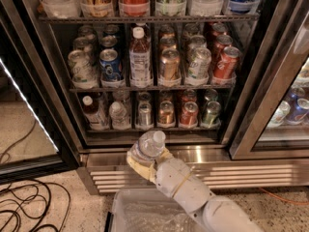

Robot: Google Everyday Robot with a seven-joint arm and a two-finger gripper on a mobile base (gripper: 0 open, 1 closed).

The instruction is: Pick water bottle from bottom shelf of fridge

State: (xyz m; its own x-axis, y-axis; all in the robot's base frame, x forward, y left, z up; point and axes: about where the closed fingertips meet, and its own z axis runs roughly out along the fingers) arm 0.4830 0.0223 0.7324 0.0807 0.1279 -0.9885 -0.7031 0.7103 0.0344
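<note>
The fridge [58,88] stands open, its steel grille [251,170] at the base. My gripper [146,161] is shut on the water bottle [148,146], a small clear ribbed bottle with a white cap. It holds the bottle outside the fridge, in front of the sill and about level with the bottom shelf [154,128]. The bottle tilts with its cap up and to the right. On the bottom shelf stand another clear white-capped bottle [119,114], a white-label bottle [91,111] and several cans.
The middle shelf holds cans and a taller white-label bottle [140,57]. A clear plastic bin [145,211] sits on the floor under my arm. Black cables [29,207] lie at the lower left. A second fridge door [270,110] stands at the right.
</note>
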